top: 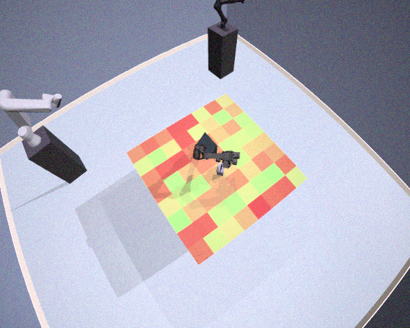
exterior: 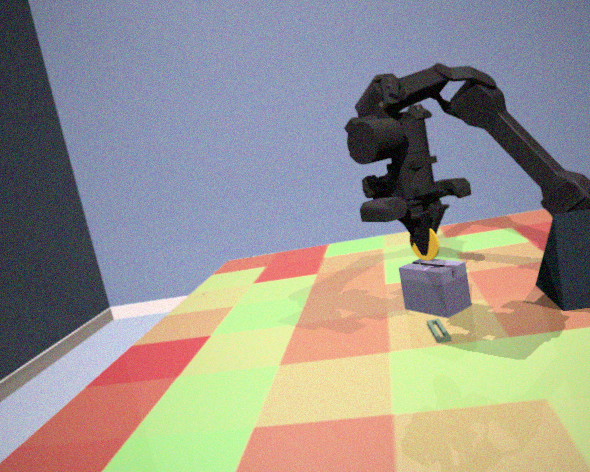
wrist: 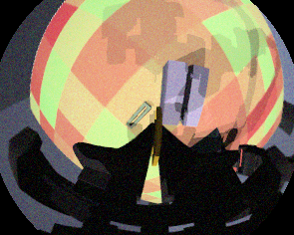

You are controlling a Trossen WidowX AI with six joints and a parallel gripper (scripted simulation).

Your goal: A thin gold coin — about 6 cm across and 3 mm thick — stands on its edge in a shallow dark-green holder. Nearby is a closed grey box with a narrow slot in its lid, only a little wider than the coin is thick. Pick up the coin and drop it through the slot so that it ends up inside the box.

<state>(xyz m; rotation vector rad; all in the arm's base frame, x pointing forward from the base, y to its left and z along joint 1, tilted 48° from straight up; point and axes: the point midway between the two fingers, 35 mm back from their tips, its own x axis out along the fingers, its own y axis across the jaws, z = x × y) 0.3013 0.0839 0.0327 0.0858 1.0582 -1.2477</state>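
My gripper [exterior: 425,249] [wrist: 155,126] is shut on the gold coin [exterior: 433,245] [wrist: 158,136]. It holds the coin upright, on edge, with its lower rim showing below the fingers in the exterior view. The coin is above the level of the lid of the closed grey box [top: 219,169] [exterior: 421,290] [wrist: 172,95]. The dark slot [exterior: 435,264] [wrist: 188,90] in the lid lies to the right of the coin in the wrist view and runs roughly along the coin's line. The green holder [exterior: 444,339] [wrist: 132,122] is empty beside the box. The fingertips are hidden in the top view.
The arm's dark base block [top: 206,140] [exterior: 577,258] stands near the box. A white arm [top: 32,104] on a dark pedestal [top: 57,155] and a black arm [top: 220,12] on another pedestal [top: 222,51] stand beyond the coloured checkered surface [top: 276,195].
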